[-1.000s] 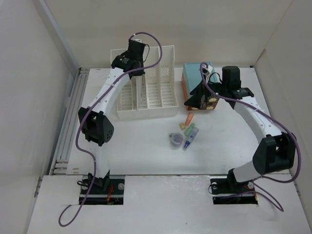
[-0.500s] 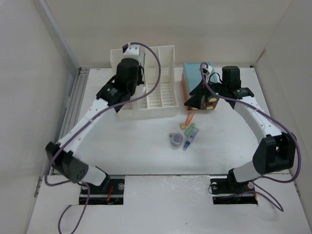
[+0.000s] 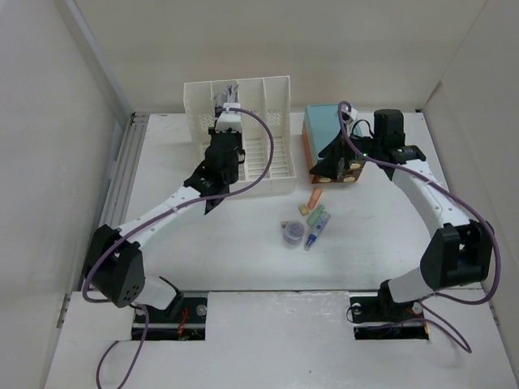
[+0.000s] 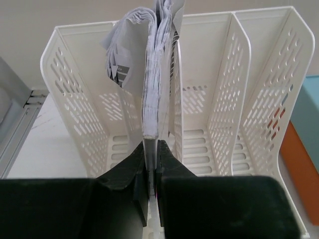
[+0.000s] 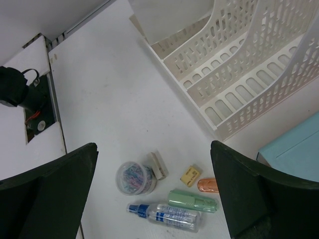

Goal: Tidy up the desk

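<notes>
**A:** What are the left fingers [image 4: 143, 162] doing?

**B:** They are pressed together, with only a thin pale line between them. They hold a stack of papers [image 4: 152, 89] upright in the white file rack [image 4: 224, 84].

**A:** And the right fingers [image 3: 332, 168]?

**B:** Spread wide and holding nothing, close to the teal drawer box [image 3: 324, 121].

**A:** Where is the tabletop [image 5: 99, 89]?

**B:** It lies under both arms, well below the right fingers. Down on it, between those fingers, lie a tub of paper clips [image 5: 135, 178], a blue-capped bottle [image 5: 167, 215], a green tube [image 5: 192, 200], a yellow eraser [image 5: 190, 175] and a white eraser [image 5: 158, 164]. The file rack stands beyond them.
</notes>
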{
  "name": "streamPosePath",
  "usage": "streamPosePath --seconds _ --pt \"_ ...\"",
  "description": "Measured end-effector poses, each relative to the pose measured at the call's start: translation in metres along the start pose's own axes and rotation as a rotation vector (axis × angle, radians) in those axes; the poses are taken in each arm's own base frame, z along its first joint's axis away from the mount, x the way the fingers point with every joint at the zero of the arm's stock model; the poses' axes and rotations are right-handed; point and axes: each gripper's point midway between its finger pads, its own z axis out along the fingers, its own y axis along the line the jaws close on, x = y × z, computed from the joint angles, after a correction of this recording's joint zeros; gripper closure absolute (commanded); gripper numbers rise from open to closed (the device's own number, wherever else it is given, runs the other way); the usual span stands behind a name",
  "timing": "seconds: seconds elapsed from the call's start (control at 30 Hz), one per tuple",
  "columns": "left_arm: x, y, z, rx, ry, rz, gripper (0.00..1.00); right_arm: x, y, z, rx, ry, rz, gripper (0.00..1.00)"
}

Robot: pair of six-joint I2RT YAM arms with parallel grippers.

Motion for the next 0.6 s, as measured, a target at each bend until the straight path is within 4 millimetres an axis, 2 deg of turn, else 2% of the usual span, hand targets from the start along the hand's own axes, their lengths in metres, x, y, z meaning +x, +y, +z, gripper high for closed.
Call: streamPosePath --seconds 0.27,0.4,0.57,0.6 --pt "-0.013 0.0 0.008 -0.041 -0.11 -0.021 1.0 0.0 0.001 0.0 -0.004 -0.001 0.001 0.0" --pt "0.001 -0.002 0.007 -0.053 -0.12 -0.027 1.0 0.0 0.001 0.0 -0.009 -0.002 0.001 0.0" --pt "0.029 -0.005 0.004 -0.055 -0.083 -0.036 1.0 0.0 0.002 0.0 -0.013 -0.002 0.001 0.0" --pt "0.036 -0.004 0.003 -0.062 -0.071 -0.041 0.97 0.0 0.002 0.0 -0.013 -0.002 0.001 0.0"
